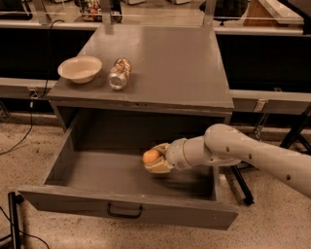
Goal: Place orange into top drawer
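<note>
A bowl (80,68) and a can (119,74) sit on the worktop (165,58). Below, the orange (151,156) hangs inside the open top drawer (68,202), the gripper (154,160) fingers clamped round it; let go from this height, it could bounce and roll

- The gripper (154,161), inside the top drawer (63,202), clasps the orange (150,156); its fingers hide the fruit's right and lower sides.
- The arm (262,155) runs off the right edge.
- Clutter (92,8) at the top edge is cut off and unidentifiable.
</note>
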`<state>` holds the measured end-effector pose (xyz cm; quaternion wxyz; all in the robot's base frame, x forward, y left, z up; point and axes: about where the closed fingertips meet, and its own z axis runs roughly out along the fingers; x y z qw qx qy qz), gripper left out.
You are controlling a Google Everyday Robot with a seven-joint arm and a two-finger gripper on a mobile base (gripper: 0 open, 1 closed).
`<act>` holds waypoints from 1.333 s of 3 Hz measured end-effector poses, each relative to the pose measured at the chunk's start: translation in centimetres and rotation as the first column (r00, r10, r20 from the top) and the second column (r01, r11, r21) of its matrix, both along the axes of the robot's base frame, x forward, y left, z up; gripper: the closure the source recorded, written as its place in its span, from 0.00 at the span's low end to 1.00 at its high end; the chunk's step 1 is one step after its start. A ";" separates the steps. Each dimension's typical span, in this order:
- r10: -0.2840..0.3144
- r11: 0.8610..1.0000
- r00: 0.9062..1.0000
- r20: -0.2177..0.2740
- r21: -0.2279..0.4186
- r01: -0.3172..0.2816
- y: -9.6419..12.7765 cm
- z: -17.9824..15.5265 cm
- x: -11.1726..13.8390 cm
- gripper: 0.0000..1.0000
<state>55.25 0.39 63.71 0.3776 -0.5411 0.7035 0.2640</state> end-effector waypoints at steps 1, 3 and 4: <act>0.033 0.999 0.999 -0.039 0.020 -0.032 -0.8 -1.2 0.0 1.00; 0.043 0.999 0.998 -0.044 0.023 -0.042 -0.4 -1.3 -0.2 0.59; 0.046 0.999 0.998 -0.045 0.023 -0.045 -0.2 -1.4 -0.3 0.37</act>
